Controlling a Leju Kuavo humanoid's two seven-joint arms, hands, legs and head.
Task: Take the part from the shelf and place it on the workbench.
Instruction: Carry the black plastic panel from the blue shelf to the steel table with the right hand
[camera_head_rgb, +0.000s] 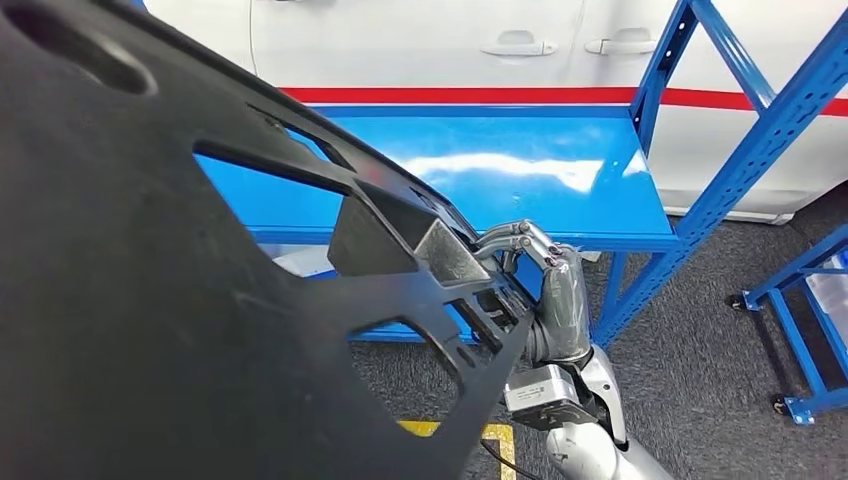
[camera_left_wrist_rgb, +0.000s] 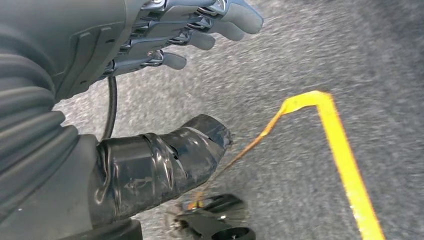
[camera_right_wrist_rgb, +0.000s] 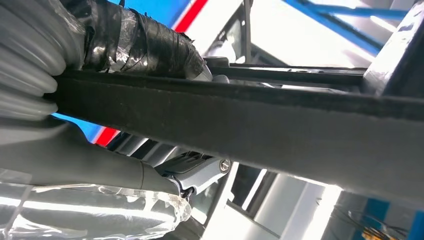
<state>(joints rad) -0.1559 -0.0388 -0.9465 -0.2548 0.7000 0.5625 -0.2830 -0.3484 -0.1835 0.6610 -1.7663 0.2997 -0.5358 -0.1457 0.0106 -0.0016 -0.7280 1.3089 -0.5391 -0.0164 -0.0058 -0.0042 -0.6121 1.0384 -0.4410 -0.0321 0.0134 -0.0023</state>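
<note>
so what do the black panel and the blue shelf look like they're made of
The panel looks like moulded black plastic, maybe fibre-faced: matte, slightly speckled, with ribbed cut-outs, and a fuzzy edge in the right wrist view. The right hand grips its edge. The shelf looks like painted sheet metal: glossy blue with bright reflections, on perforated blue steel uprights.

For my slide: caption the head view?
Right robot hand holds large black part before blue workbench.

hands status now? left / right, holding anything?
Left hand: open, fingers apart, holding nothing, above the grey floor.
Right hand: grips the edge of the black part.
</note>
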